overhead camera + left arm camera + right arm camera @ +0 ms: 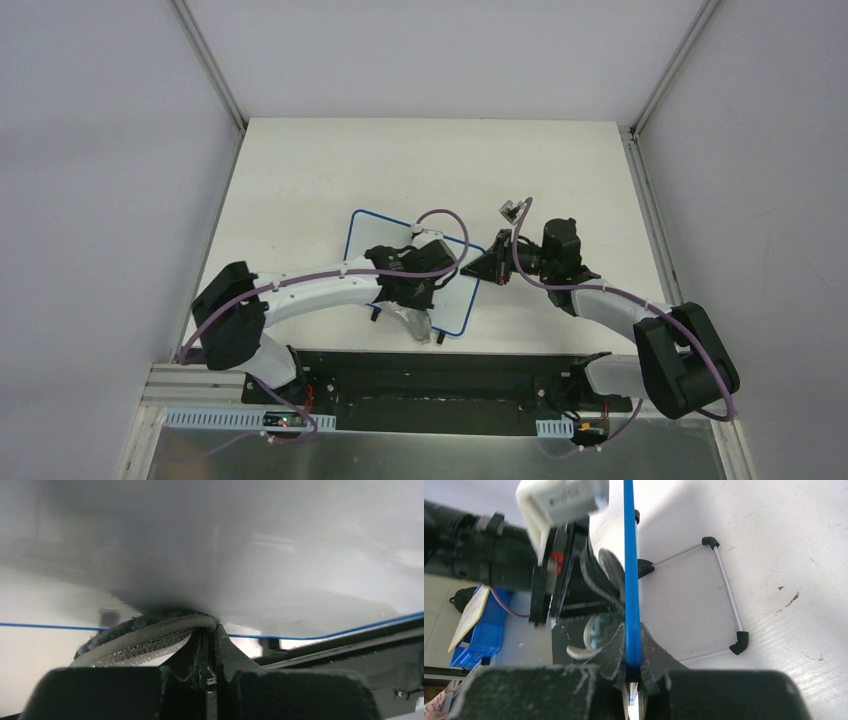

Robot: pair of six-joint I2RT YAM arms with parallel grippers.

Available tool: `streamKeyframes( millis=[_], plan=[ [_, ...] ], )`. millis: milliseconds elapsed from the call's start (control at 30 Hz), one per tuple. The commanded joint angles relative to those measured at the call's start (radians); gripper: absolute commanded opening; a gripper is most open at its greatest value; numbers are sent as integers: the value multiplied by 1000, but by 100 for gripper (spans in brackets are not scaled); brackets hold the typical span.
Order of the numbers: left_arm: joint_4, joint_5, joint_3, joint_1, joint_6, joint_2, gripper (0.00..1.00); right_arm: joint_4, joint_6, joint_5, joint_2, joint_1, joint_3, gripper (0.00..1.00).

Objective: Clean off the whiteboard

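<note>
Blue-framed glossy whiteboard (pixel 362 245) pinched by right hand (pixel 633 655); left hand (pixel 210 640) clamps fuzzy grey cloth (pixel 145 635).

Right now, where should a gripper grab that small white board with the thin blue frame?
The thin blue frame at the whiteboard's right edge, from the right. That edge is slim enough to pinch. The right gripper clamps there while the left gripper presses a grey cloth on the face.
</note>
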Motion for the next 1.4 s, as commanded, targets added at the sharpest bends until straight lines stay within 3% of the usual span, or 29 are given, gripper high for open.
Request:
streamKeyframes(
  millis=[0, 167, 300, 567, 733, 833, 933, 1067, 1200, 1367],
  plan=[
    [211, 41, 169, -90, -28, 143, 0, -44, -106, -47, 23, 28, -2, 0],
    [226, 81, 214, -119, -36, 191, 0, -45, -106, -47, 16, 28, -3, 0],
    [187, 5, 165, -97, -13, 133, 0, -44, -107, -50, 19, 28, -3, 0],
    [144, -40, -131, 149, 2, -116, 0, -45, -106, -49, 9, 28, -5, 0],
    [80, -94, -189, 257, 55, -247, 0, -45, -107, -50, 10, 28, -4, 0],
    [75, -85, -178, 260, 61, -258, 0, -44, -108, -49, 13, 30, -3, 0],
    [102, -46, -141, 220, 52, -208, 0, -44, -110, -49, 15, 30, -2, 0],
    [108, -78, -30, 77, 23, -99, 0, -44, -107, -50, 16, 30, -2, 0],
    [121, -45, 142, -56, 7, 51, 0, -45, -108, -50, 19, 31, -1, 0],
    [170, 42, 298, -140, -13, 192, 0, -44, -107, -51, 20, 31, -1, 0]
  ],
)
